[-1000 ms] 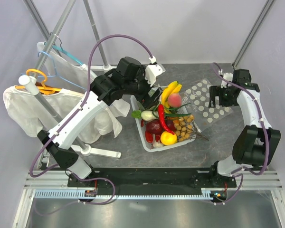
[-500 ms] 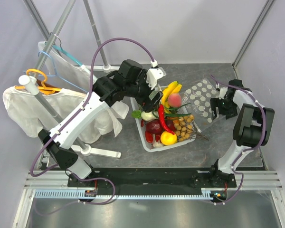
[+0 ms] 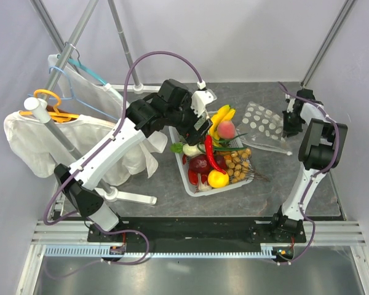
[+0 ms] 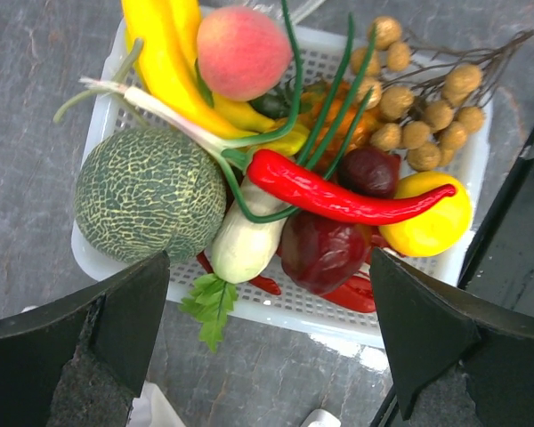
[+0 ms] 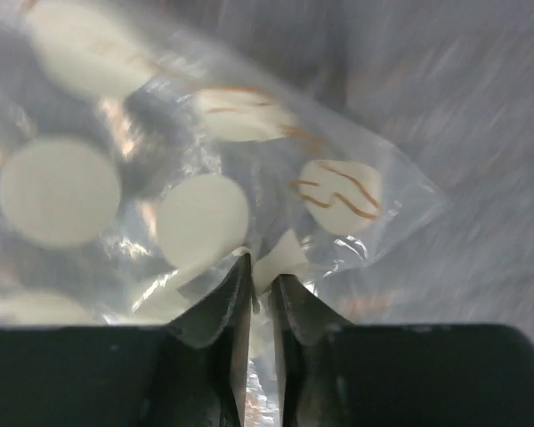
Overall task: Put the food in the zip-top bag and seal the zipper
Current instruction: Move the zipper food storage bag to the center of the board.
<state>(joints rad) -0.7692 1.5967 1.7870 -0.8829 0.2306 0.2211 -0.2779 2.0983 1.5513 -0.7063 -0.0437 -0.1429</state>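
Right gripper (image 5: pixel 260 289): jaws almost together with only a thin gap. They pinch the clear dotted film of the zip-top bag (image 5: pixel 187 178) at a corner of the pouch. The wrist view is blurred and the zipper cannot be made out. From above, the bag sits at the far right of the grey table (image 3: pixel 166 178), just right of the white basket (image 3: pixel 203 191), with its right end at the gripper.

Left gripper (image 4: pixel 269 267): jaws spread wide, holding nothing, hanging above the basket's far-left part.

All the food is in the basket:
- banana bunch (image 4: pixel 160 62) at the far side, with a peach (image 4: pixel 243 52) on it
- netted melon (image 4: pixel 149 193) at the far-left corner
- red chili pepper (image 4: pixel 338 196) across the middle of the heap, its tip over a lemon (image 4: pixel 436 222) on the near side
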